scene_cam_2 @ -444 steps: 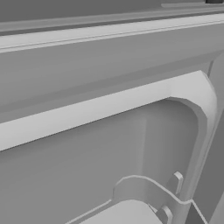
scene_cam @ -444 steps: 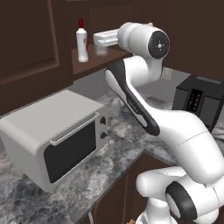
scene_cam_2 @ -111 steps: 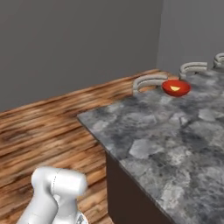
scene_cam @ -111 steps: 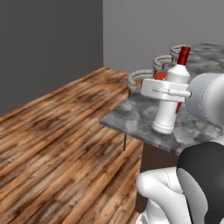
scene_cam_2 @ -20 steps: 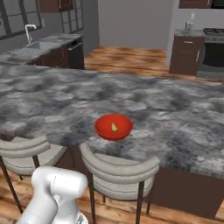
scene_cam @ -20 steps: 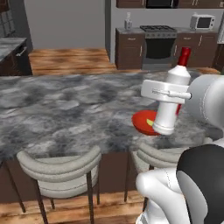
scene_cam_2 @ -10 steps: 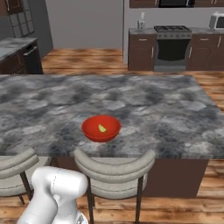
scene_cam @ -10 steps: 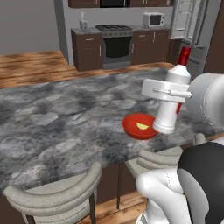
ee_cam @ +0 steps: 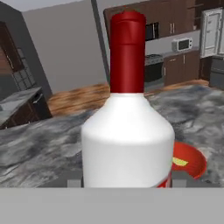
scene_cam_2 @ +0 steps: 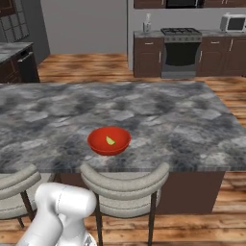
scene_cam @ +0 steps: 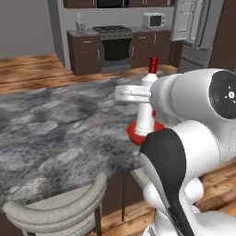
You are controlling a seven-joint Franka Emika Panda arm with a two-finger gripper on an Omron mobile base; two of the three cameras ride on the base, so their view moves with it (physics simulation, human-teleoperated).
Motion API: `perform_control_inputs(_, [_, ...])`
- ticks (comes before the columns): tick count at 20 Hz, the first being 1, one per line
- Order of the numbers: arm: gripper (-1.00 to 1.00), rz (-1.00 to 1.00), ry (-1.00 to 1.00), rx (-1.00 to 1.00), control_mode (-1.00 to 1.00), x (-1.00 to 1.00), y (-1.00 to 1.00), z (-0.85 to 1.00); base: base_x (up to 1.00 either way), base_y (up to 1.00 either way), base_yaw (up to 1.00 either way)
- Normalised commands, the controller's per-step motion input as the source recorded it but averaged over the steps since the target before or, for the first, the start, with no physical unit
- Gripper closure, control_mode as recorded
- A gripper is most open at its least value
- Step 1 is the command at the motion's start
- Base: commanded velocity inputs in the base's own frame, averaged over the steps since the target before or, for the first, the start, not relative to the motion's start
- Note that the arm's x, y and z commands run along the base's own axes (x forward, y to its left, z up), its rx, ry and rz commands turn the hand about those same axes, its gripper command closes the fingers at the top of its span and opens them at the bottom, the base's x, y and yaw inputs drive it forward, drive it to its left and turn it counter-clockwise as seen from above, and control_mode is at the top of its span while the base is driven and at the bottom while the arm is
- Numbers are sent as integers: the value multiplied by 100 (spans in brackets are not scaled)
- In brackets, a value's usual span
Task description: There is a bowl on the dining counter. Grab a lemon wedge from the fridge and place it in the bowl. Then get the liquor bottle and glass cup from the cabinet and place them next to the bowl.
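One grey marbled bench [scene_cam_2: 192,120] spans the room, with two curved grey stools [scene_cam_2: 126,185] tucked at its near edge. One white liquor bottle [scene_cam: 145,115] with a red cap stands upright above the bench, clasped around its body by the hand [scene_cam: 138,94]. One red bowl [scene_cam_2: 109,140] sits on the bench near the front edge, just behind the bottle in the left base view. One yellow lemon wedge [scene_cam_2: 110,141] lies inside the bowl.
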Motion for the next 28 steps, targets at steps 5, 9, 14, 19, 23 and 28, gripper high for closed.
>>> perform_control_inputs(5, [100,54,0,0,-100,82,-5,-57,0,0,0])
perform_control_inputs(9, [100,61,-5,0,-100,52,-3,-50,0,0,0])
perform_control_inputs(14, [100,56,-7,0,-100,31,7,-59,0,0,0])
perform_control_inputs(19, [100,48,1,0,-100,10,29,-60,0,0,0])
perform_control_inputs(23, [100,29,4,0,-100,19,25,-34,0,0,0])
perform_control_inputs(28, [100,3,1,0,-100,37,10,-31,0,0,0])
